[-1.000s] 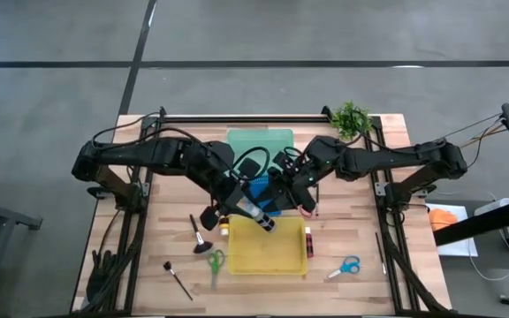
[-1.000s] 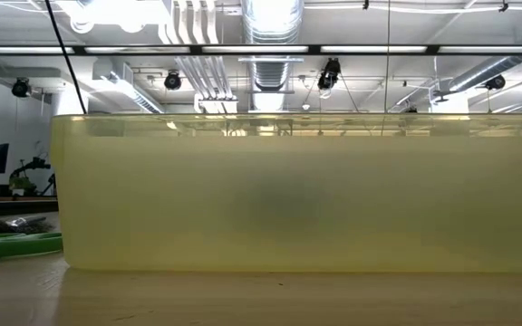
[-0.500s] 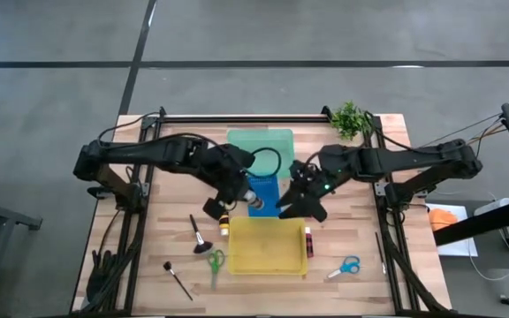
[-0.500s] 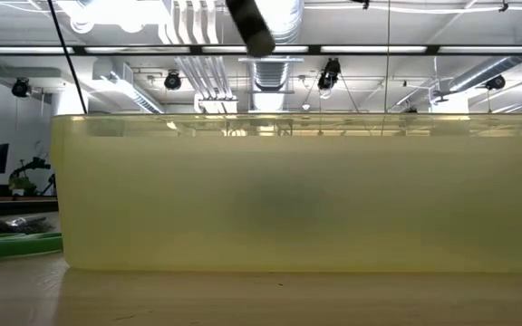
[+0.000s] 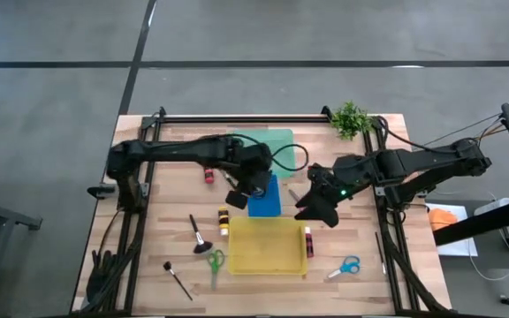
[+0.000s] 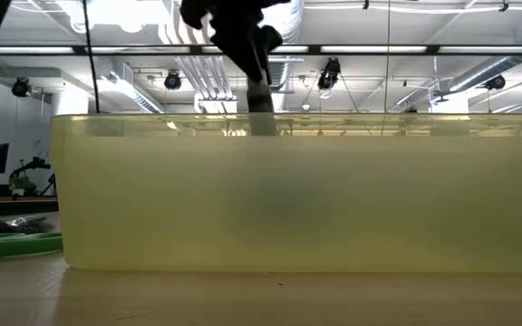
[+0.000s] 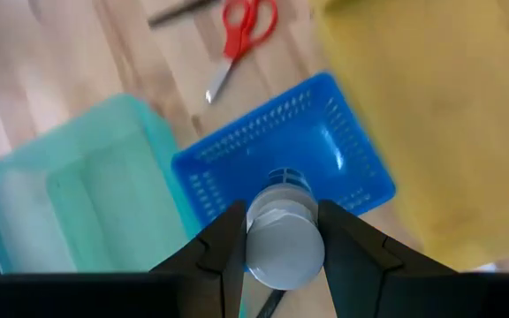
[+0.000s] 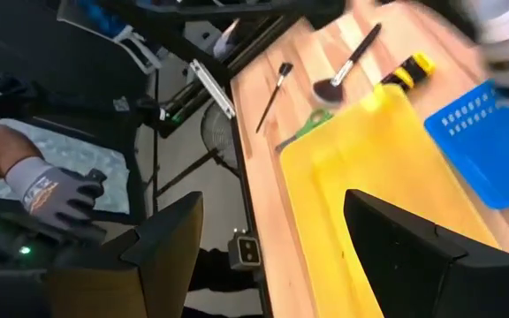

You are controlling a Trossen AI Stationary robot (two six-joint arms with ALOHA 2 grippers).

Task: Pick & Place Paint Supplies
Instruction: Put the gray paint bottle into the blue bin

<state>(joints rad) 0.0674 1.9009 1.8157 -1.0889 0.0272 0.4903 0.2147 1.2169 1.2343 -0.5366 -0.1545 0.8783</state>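
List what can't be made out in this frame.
- Bottle colour: left wrist view shows only its white cap between the left gripper fingers; in the high view the arm covers it.
- Tabletop items: low view, blocked by the yellow tray.
- Right gripper fingers: high view, dark and too small.

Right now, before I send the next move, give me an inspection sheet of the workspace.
Surface: wooden table, three trays near the middle: yellow tray, blue tray, green tray.
Job's things: white-capped bottle held above the blue tray; red bottle, orange bottle, magenta bottle, several brushes, green scissors, blue scissors, red scissors loose on the table.
Clutter: small plant at the far right corner.
Grippers: left gripper shut on the bottle; right gripper open, empty, beside the yellow tray.
Cables: black cable looped over the green tray.
Surroundings: a person's gloved hand beyond the table edge.
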